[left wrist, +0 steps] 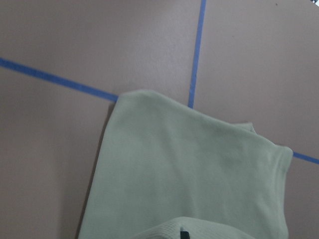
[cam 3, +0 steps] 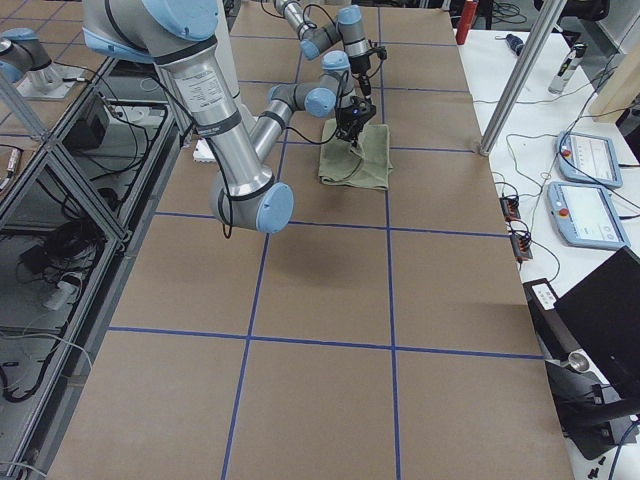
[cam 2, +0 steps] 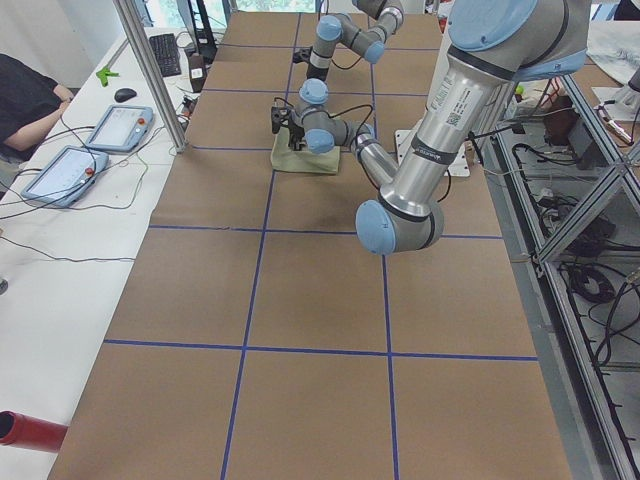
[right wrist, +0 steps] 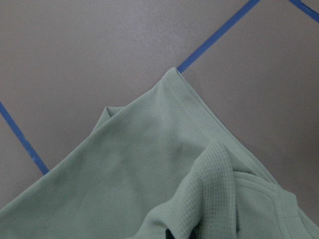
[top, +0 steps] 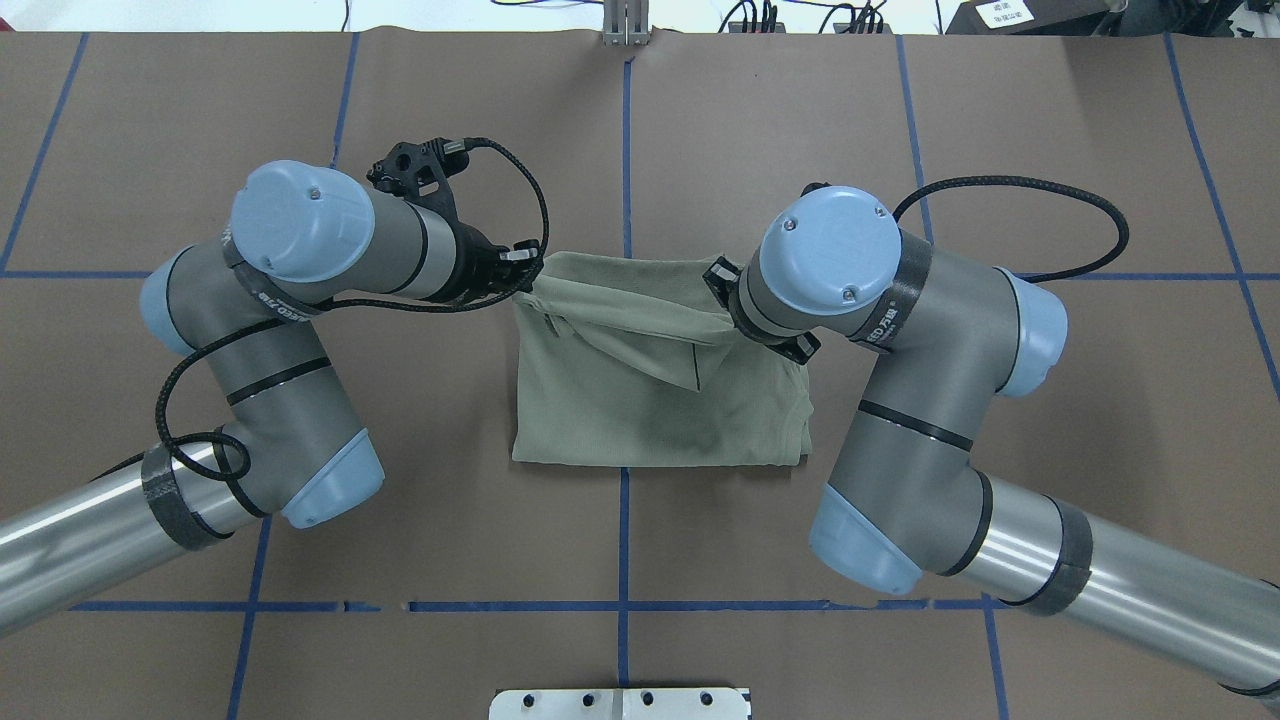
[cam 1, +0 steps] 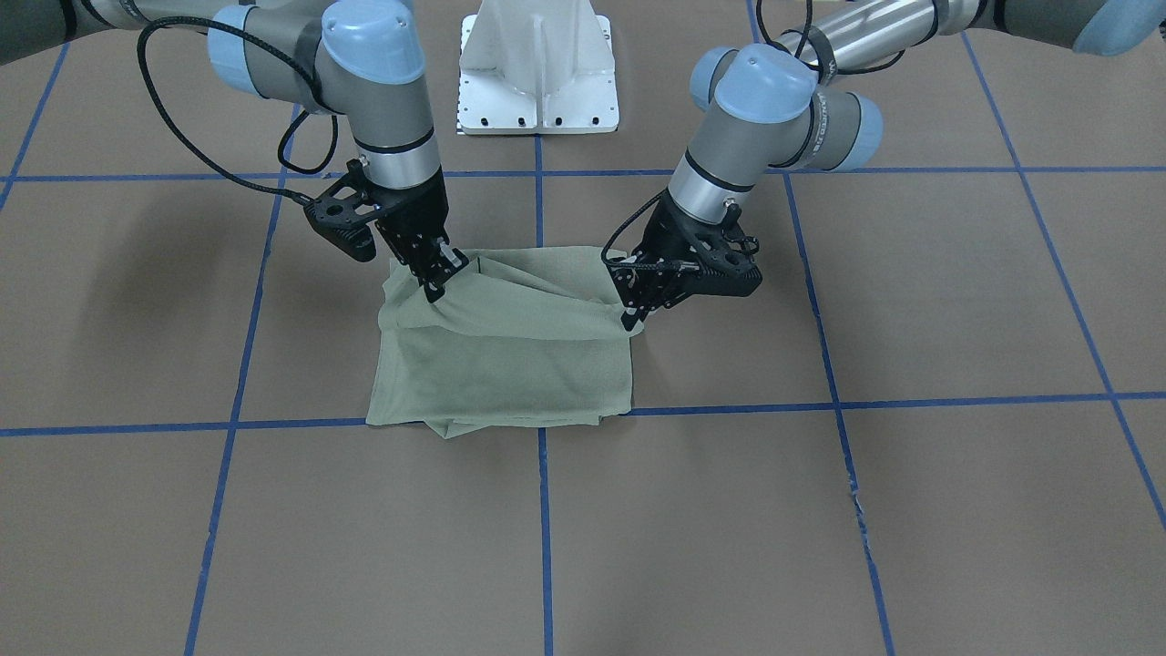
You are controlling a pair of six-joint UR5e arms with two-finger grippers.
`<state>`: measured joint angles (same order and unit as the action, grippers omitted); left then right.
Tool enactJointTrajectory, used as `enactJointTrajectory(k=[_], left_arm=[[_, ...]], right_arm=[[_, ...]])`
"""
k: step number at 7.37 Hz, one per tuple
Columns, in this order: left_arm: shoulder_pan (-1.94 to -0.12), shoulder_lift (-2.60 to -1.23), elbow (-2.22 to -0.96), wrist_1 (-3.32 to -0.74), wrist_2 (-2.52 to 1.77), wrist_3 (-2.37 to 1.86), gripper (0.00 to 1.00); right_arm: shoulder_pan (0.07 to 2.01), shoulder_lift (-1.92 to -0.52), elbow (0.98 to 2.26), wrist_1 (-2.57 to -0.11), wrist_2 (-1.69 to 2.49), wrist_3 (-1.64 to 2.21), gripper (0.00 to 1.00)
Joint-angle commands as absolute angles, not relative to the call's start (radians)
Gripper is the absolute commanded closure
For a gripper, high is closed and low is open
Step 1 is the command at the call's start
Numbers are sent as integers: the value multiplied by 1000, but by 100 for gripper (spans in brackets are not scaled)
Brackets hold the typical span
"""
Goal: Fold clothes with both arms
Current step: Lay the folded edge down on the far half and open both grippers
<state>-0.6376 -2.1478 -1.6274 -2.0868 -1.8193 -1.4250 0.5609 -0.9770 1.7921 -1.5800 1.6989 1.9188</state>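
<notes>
**Both claws hold one edge of the green shirt in the air, mid-fold.**

The right claw (cam 1: 444,276) is pinched on one corner of the raised edge and the left claw (cam 1: 632,310) is pinched on the other. The cloth sags between them, with creases running out from each pinch. Below them, the rest of the shirt (cam 1: 510,364) lies flat on the brown table (cam 1: 820,510) as a rough rectangle, with layers showing at its edge. The side farthest from the robot lies along a blue tape line (cam 1: 729,410). This looks like a late fold, with the flap lifted but not yet laid. The next move probably calls for both arms to travel together at equal height, keeping the edge taut. They should set it squarely over the flat part and only then let go. Uneven travel would skew the fold.
</notes>
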Motion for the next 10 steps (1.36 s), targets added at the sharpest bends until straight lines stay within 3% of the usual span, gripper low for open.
enactJointTrajectory(k=[1, 3, 7, 8, 9, 10], left_arm=[[-641, -2172, -1570, -2094, -1819, -1393, 100], [-638, -2210, -1511, -2105, -1819, -1391, 100], [-638, -2227, -1434, -2152, -1818, -1365, 100], [-635, -2229, -1431, -2152, -1818, -1364, 71], [-634, -2227, -1433, -2152, -1815, -1345, 1], [-640, -2221, -1454, -2151, -1821, -1342, 0]], right_arm=[[569, -974, 1752, -1560, 1700, 1893, 100], [569, -892, 1654, -1559, 1698, 1887, 100], [581, -891, 1600, -1559, 1698, 1840, 100], [581, -893, 1588, -1559, 1697, 1823, 51], [581, -876, 1563, -1559, 1695, 1751, 1], [603, -868, 1571, -1566, 1710, 1720, 0]])
